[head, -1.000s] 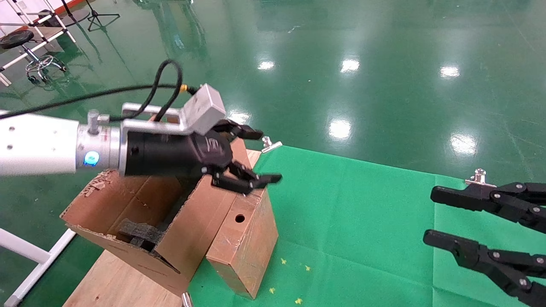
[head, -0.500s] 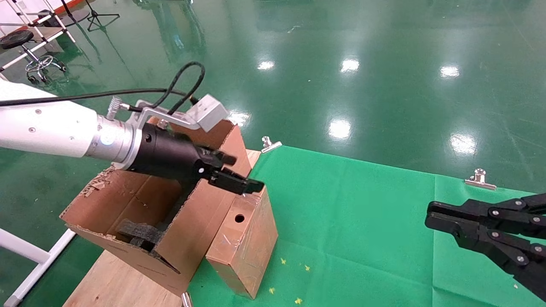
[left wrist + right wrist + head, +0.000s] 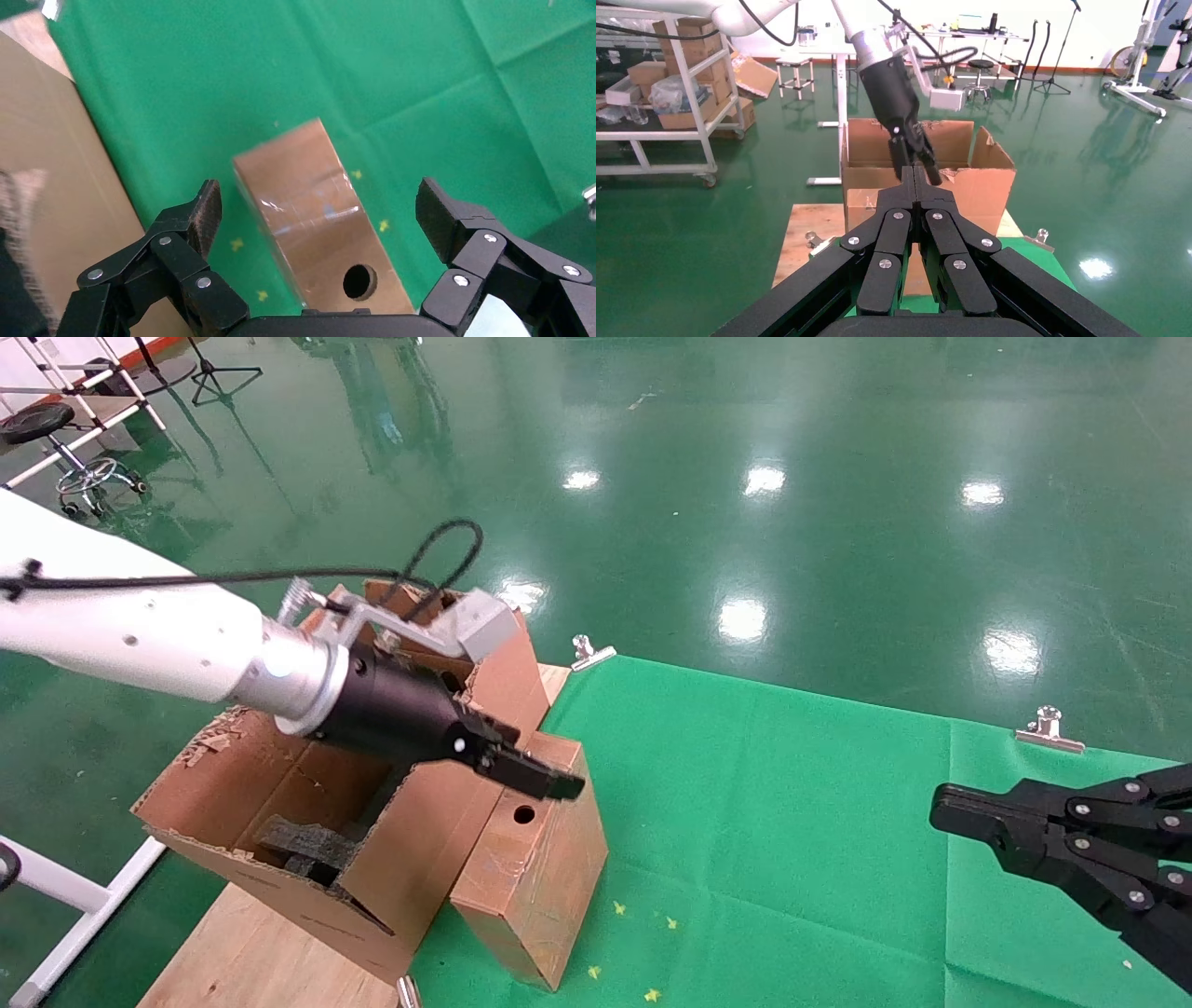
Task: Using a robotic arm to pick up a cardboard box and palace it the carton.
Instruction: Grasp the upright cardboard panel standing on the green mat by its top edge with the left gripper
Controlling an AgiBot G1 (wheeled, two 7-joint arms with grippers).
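Bright overhead light, glare on floor (image 3: 745, 617)

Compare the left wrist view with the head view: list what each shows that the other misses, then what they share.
Only the left wrist view shows the left gripper from behind, its fingers spread wide to either side of the cardboard box, not touching it, with clear tape across the box.

Only the head view shows the box standing against the carton's side, and the right gripper shut, off over the green cloth.

Both show the carton, the box, its round hole, and the cloth.
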